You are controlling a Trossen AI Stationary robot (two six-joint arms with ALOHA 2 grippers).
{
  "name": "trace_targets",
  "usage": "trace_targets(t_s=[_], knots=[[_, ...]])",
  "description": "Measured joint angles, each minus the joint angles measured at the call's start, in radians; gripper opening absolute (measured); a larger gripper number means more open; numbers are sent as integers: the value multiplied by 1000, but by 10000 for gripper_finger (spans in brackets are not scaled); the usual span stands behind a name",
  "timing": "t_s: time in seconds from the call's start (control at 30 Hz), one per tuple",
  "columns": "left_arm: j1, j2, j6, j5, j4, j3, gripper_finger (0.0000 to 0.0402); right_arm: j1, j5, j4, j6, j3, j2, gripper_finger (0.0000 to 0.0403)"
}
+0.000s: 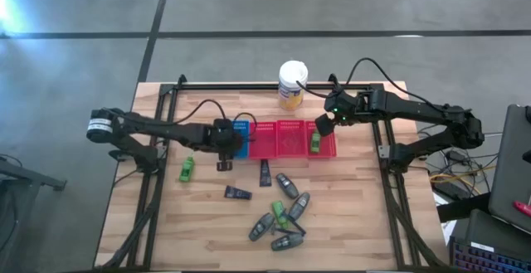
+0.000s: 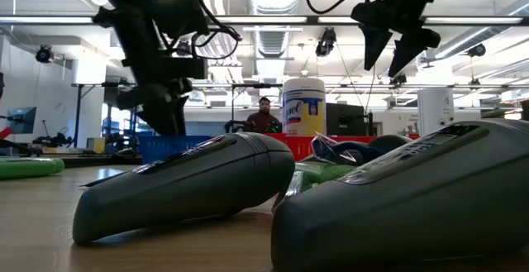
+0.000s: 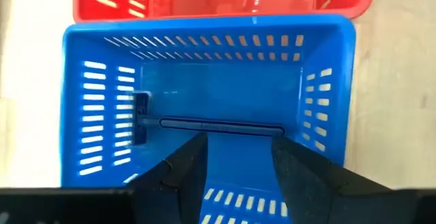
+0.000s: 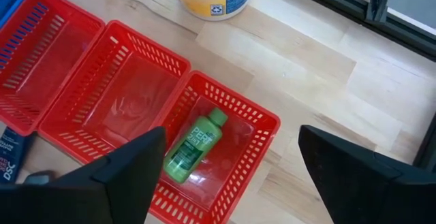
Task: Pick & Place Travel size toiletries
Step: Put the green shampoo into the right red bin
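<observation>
Table (image 1: 357, 223): baskets sit in a row mid-frame in the high view, one blue (image 1: 241, 136), three red (image 1: 288, 137), probably as sort bins. Canister (image 1: 292, 85) stands behind them at upper centre, not part of the job. Loose toiletries (image 1: 282, 211) are clustered lower centre, one green bottle (image 1: 187, 168) off at left. Rightmost red basket already holds a green bottle (image 4: 194, 146); the blue one holds a thin black stick (image 3: 204, 123). Right gripper (image 1: 323, 126) hangs over that red basket, jaws wide, empty. Left gripper (image 3: 237, 173) is over the blue basket, jaws moderately open, holding nothing.
</observation>
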Motion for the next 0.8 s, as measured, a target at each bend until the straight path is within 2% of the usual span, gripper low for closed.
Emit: trace_targets(t_s=[0.23, 0.5, 0.67, 0.8], knots=[[11, -22, 7, 52, -65, 64, 168, 0, -11, 0, 8, 0, 0, 352], [4, -135, 174, 178, -81, 92, 168, 1, -136, -7, -39, 0, 0, 342], [-19, -195, 362, 190, -145, 68, 168, 1, -159, -7, -54, -5, 0, 333], [-51, -230, 410, 200, -175, 39, 167, 28, -195, -5, -54, -22, 0, 329]])
